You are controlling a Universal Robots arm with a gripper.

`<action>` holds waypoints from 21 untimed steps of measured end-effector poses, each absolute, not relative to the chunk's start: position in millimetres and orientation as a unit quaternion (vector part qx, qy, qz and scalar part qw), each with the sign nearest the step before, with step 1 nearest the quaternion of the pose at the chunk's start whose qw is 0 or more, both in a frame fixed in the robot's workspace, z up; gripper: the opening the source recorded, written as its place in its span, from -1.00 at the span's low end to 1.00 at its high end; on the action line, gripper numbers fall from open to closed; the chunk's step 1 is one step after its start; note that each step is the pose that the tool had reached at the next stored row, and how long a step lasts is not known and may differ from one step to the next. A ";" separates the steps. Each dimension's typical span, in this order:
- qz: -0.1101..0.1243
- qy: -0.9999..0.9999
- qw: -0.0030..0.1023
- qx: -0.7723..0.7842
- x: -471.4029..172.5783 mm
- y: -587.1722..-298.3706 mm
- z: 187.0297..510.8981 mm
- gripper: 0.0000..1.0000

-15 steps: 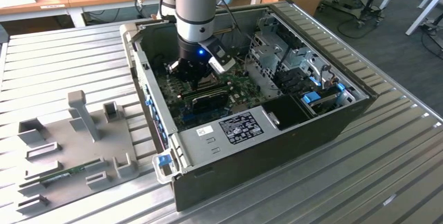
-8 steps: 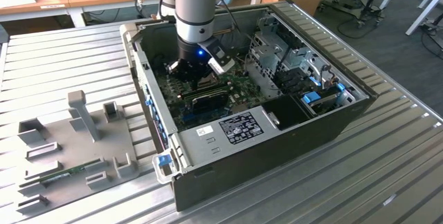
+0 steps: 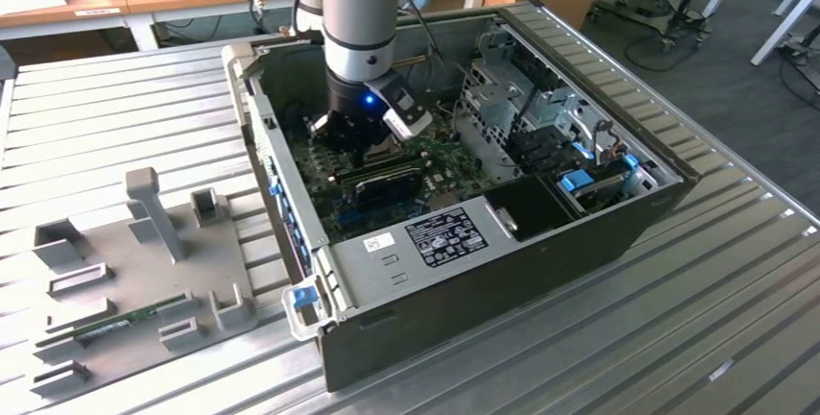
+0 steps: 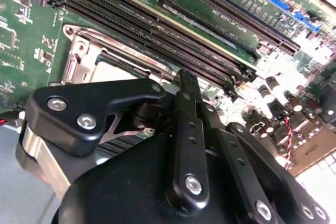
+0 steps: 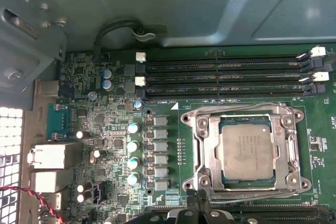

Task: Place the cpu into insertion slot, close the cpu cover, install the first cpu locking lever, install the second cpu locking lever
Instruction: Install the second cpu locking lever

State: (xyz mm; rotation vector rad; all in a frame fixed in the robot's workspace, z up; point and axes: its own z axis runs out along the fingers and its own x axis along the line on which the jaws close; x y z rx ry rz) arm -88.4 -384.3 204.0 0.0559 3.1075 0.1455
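In the first wrist view the cpu (image 5: 247, 150) lies flat in the insertion slot (image 5: 190, 119), its pale silver-tan face showing through the window of the cpu cover (image 5: 209, 145). The cover is folded down over the chip. My gripper (image 5: 202, 203) is shut with nothing in it, its tips at the socket's edge on the side next to a bank of memory slots. The second wrist view has the gripper (image 4: 189, 80) just over the silver socket frame (image 4: 84, 56), with a patch of the cpu (image 4: 113, 72) beside it. From outside, the gripper (image 3: 365, 136) reaches down inside the open computer case.
Long black memory slots (image 5: 226, 77) run beside the socket. Case walls (image 3: 276, 175) and a grey drive cage (image 3: 513, 98) close in around the arm. A red-black wire (image 5: 31, 198) lies near the rear ports. A grey fixture plate (image 3: 129, 261) sits on the table at the exterior view's left.
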 end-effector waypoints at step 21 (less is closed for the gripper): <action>0.056 0.998 0.015 0.018 -90.9 -384.4 194.9 -0.80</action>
